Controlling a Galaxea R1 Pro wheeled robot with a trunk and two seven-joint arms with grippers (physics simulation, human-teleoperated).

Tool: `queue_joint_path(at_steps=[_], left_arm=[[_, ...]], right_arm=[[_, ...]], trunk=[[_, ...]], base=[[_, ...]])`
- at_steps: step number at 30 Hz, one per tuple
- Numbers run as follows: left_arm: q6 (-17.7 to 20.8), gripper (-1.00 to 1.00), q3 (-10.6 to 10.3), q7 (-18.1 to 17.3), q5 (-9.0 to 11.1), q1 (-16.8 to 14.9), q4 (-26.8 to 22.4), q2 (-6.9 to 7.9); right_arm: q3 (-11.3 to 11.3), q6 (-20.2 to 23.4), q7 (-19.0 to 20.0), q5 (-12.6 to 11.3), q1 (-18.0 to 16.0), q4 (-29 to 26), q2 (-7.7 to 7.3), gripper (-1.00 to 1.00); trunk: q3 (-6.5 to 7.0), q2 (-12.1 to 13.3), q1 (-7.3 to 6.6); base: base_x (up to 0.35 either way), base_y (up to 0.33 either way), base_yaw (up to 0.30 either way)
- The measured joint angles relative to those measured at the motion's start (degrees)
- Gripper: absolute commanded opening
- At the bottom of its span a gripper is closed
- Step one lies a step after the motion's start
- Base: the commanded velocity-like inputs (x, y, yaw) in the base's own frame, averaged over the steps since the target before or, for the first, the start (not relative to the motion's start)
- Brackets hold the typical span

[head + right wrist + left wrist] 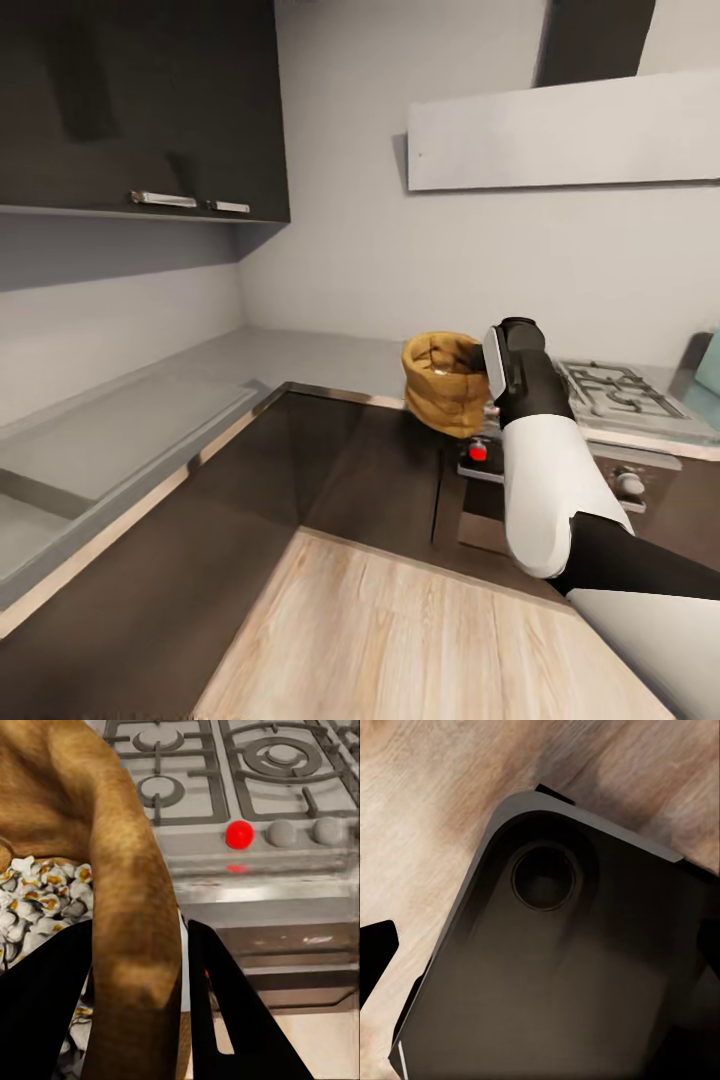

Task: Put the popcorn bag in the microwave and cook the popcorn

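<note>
Popcorn bag held aloft by right claw, microwave not yet reached

Grip first: my right claw (139, 1012) pinches the rim wall of the popcorn bag (444, 383), one finger inside the mouth and one outside, which I judge is why the sack hangs upright and spills nothing. In the head view the bag sits off the worktop (300, 355), carried in front of the hob (620, 392) near that worktop's front edge, above the dark oven front. I read this as transit toward the microwave, whose pale blue corner may be the sliver at the far right edge; I cannot confirm that.

The right wrist view adds what the head view lacks: pale kernels (37, 900) lie inside the bag, and a red knob (239, 835) sits on the hob's front strip beside grey ones. Whether they are popped I leave open.

The left wrist view gives a dark rounded housing over wood-grain floor (427, 810). I cannot tell how the left claw stands.
</note>
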Motion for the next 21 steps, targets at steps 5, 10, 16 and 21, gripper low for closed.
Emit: queue_joint_path(at_steps=[5,10,16,21], left_arm=[[0.0,1.00,0.0,0.0,0.0,0.0,0.0,0.00],[0.0,1.00,0.0,0.0,0.0,0.0,0.0,0.00],[0.0,1.00,0.0,0.0,0.0,0.0,0.0,0.00],[0.0,1.00,0.1,0.0,0.0,0.0,0.0,0.01]], right_arm=[[0.0,-0.2,0.0,0.0,0.0,0.0,0.01,-1.00],[-0.2,-0.7,0.3,-0.6,0.0,-0.1,0.01,-1.00],[-0.3,-0.7,0.4,-0.7,0.0,-0.1,0.01,-1.00],[-0.2,-0.8,0.2,-0.7,0.0,-0.1,0.02,-1.00]], trunk=[[0.00,0.0,0.00],[-0.01,0.0,0.00],[-0.01,0.0,0.00],[0.00,0.0,-0.01]], base=[[-0.346,0.000,-0.189],[-0.346,0.000,-0.011],[-0.346,0.000,0.000],[-0.256,0.000,-0.012]])
